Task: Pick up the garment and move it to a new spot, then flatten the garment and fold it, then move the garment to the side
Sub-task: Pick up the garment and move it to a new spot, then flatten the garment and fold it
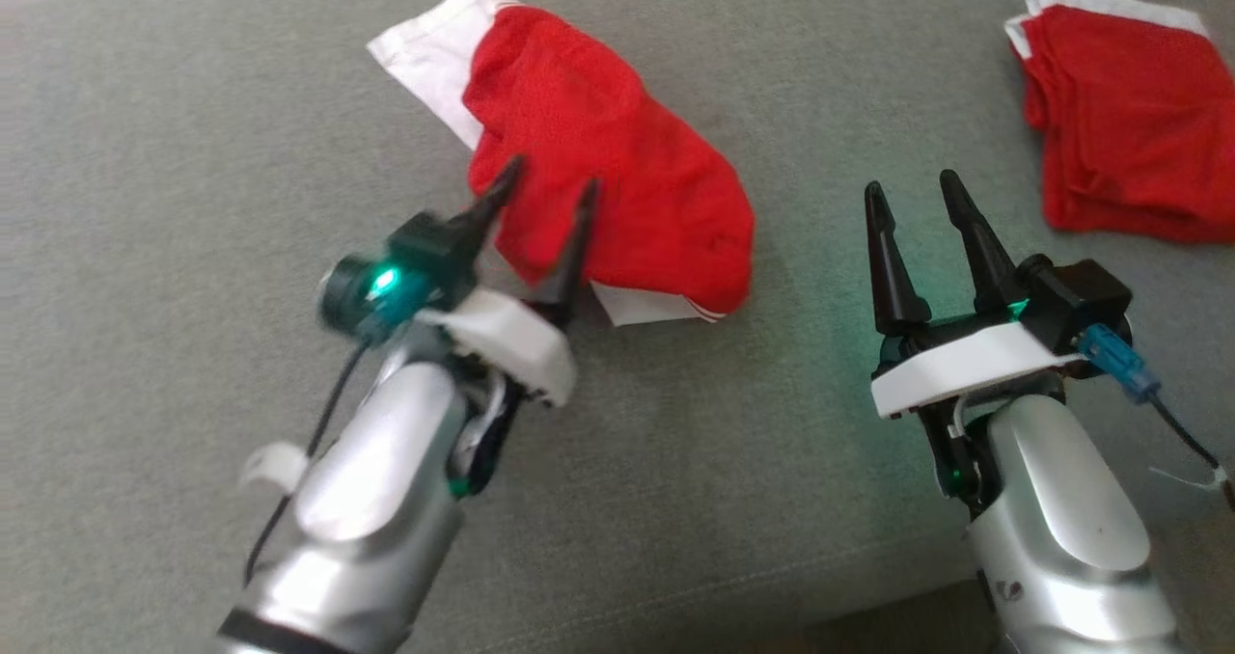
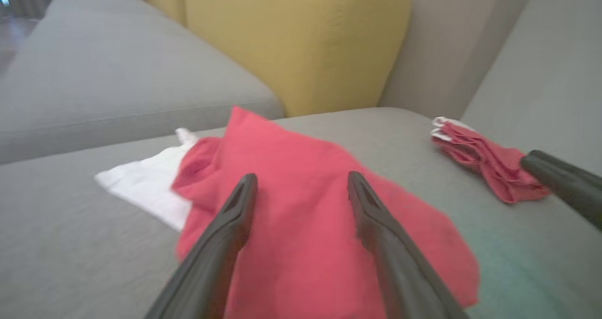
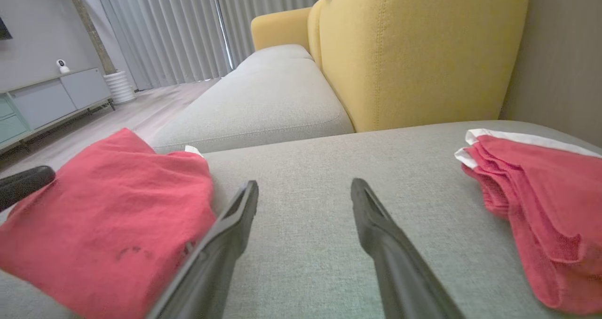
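Left gripper (image 1: 551,174) and right gripper (image 1: 912,183) both stand wide open and empty, the left poised over the rumpled red-and-white garment (image 1: 617,152) lying free on the grey cushion (image 1: 193,201); relocation looks done, while flattening, folding and setting aside apparently remain.

The left gripper (image 1: 551,174) reaches forward, jaws spread wide. The right gripper (image 1: 912,183) hovers alongside, jaws equally apart.

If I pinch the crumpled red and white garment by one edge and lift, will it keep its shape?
Probably not: the red and white garment lies in soft folds, so it would likely droop and unfold. It looks thin, so probably light. Pushed, it may bunch rather than slide on the woven gray sofa cushion.
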